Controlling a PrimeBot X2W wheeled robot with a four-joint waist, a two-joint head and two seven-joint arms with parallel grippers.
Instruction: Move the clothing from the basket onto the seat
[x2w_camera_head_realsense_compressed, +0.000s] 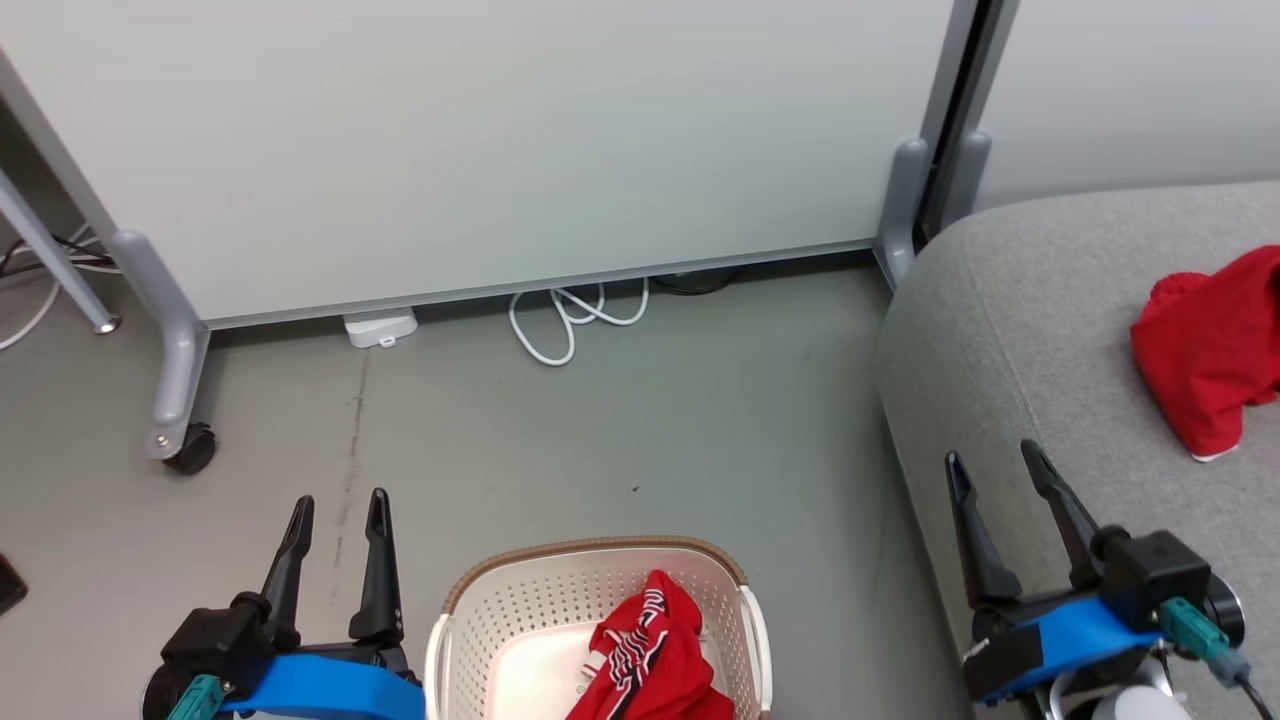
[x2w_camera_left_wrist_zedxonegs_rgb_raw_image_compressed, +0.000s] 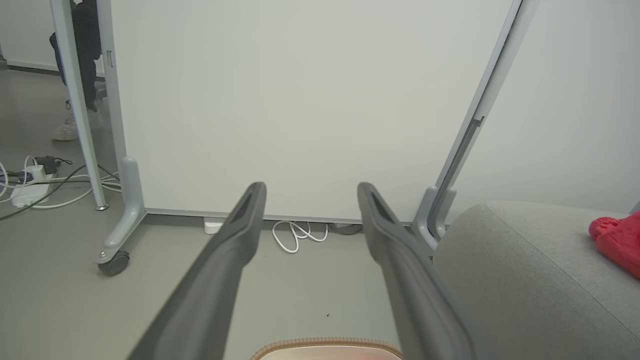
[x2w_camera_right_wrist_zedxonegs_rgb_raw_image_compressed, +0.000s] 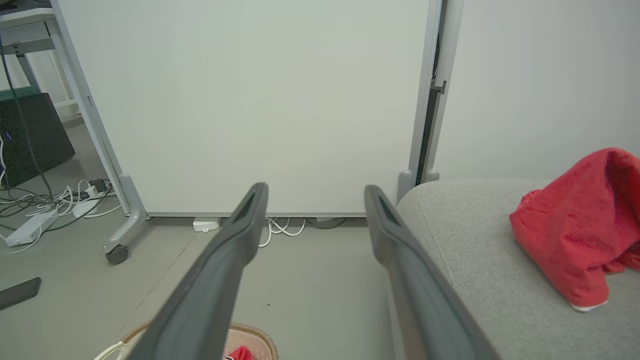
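The cream basket (x2w_camera_head_realsense_compressed: 480, 610) with its brown rim stands on the floor at the bottom centre, holding a red garment (x2w_camera_head_realsense_compressed: 655, 650) with black-and-white striped trim. A second red garment (x2w_camera_head_realsense_compressed: 1210, 350) lies crumpled on the grey sofa seat (x2w_camera_head_realsense_compressed: 1010, 320) at the right; the right wrist view shows that garment (x2w_camera_right_wrist_zedxonegs_rgb_raw_image_compressed: 575, 235) on the seat (x2w_camera_right_wrist_zedxonegs_rgb_raw_image_compressed: 465, 235) too. My left gripper (x2w_camera_head_realsense_compressed: 338, 505) is open and empty, left of the basket. My right gripper (x2w_camera_head_realsense_compressed: 992, 458) is open and empty over the sofa's front edge. The basket rim (x2w_camera_left_wrist_zedxonegs_rgb_raw_image_compressed: 327, 345) sits below my left fingers.
A white wheeled partition (x2w_camera_head_realsense_compressed: 480, 140) stands behind, with a caster foot (x2w_camera_head_realsense_compressed: 185, 445) at the left and a white cable coil (x2w_camera_head_realsense_compressed: 575, 315) on the floor. More cables and a power strip (x2w_camera_right_wrist_zedxonegs_rgb_raw_image_compressed: 30, 227) lie far left. A person's legs (x2w_camera_left_wrist_zedxonegs_rgb_raw_image_compressed: 80, 65) stand behind the partition.
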